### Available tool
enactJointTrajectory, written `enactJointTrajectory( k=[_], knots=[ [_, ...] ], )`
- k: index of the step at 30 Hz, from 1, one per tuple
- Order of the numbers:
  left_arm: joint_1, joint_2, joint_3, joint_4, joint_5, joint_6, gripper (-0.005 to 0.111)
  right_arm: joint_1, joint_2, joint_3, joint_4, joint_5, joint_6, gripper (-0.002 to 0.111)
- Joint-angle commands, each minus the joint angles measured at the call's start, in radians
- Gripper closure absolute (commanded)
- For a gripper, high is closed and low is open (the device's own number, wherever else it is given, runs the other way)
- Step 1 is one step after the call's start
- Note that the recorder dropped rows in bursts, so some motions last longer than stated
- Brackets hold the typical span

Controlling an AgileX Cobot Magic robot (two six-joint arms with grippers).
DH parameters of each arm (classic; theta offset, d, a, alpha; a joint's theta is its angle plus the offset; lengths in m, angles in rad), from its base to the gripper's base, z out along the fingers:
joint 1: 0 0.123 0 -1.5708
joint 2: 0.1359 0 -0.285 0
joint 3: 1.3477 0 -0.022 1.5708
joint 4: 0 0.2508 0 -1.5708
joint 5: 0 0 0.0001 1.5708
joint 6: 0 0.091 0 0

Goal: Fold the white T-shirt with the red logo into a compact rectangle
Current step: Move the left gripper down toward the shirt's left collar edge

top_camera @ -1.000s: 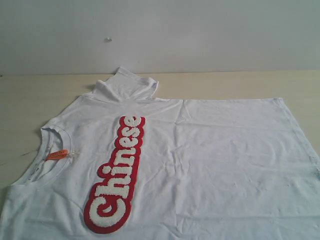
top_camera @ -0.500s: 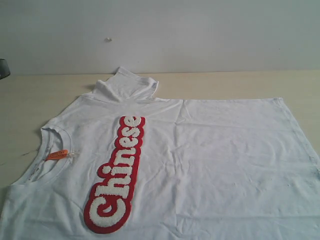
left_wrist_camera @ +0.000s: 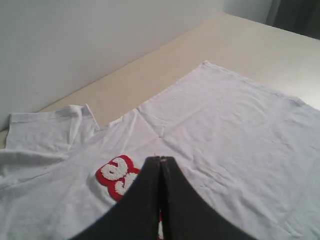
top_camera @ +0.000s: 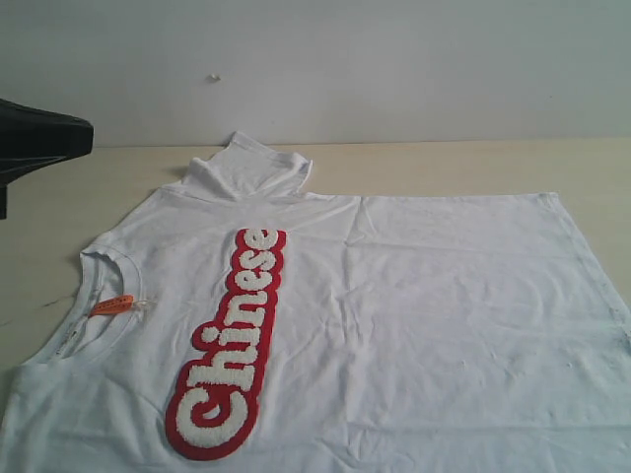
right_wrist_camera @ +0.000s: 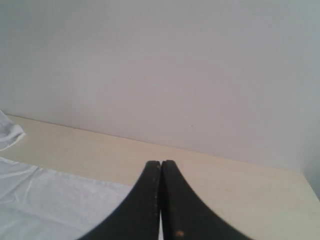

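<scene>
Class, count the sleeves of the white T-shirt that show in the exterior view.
1. The sleeve lies at the far edge of the white T-shirt, toward the wall. A second may be hidden beyond the picture's near edge.

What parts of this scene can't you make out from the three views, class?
Exterior view: the white T-shirt runs off the bottom edge, its near sleeve unseen.
Left wrist view: the left gripper covers most of the red logo.
Exterior view: print on the orange tag is too small.
</scene>
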Motion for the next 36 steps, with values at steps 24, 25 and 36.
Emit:
enactJointTrajectory(
  k=[24, 25, 36],
  knots=[
    [0.0, 0.004, 0.304, -0.53, -0.167, 0.815, 0.107, -0.004, 0.001, -0.007, 0.105, -0.006, 0.0, 0.108],
    [-0.002, 0.004, 0.318, -0.563, -0.152, 0.859, 0.107, -0.004, 0.001, -0.007, 0.105, -0.006, 0.0, 0.108],
    [-0.293, -0.006, 0.39, -1.21, 0.314, 1.563, 0.107, -0.004, 0.001, -0.007, 0.105, -0.006, 0.0, 0.108]
  ],
)
